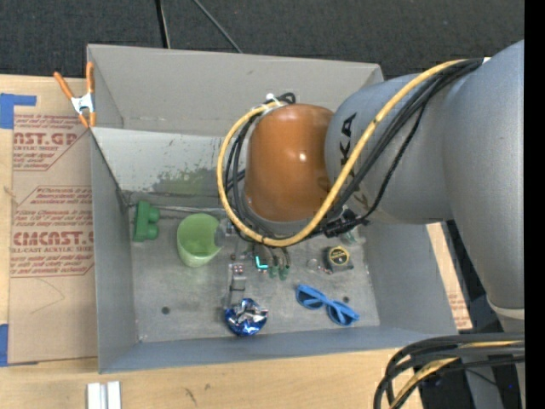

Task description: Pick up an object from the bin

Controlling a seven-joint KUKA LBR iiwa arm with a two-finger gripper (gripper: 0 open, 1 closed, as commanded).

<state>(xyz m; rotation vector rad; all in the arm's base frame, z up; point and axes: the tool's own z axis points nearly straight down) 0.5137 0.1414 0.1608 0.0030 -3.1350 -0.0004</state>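
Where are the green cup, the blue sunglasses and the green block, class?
green cup (198,240), camera view, its body
blue sunglasses (328,304), camera view, middle of frame
green block (145,221), camera view, its top face

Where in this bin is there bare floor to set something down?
The front-left floor is bare, bordered by the green block, green cup and blue crumpled wad. From the middle rightward it is crowded: the arm, the wad, blue sunglasses and a small round thing sit close together.

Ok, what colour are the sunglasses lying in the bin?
The sunglasses are bright blue, frame and lenses alike, seen plainly in the camera view.
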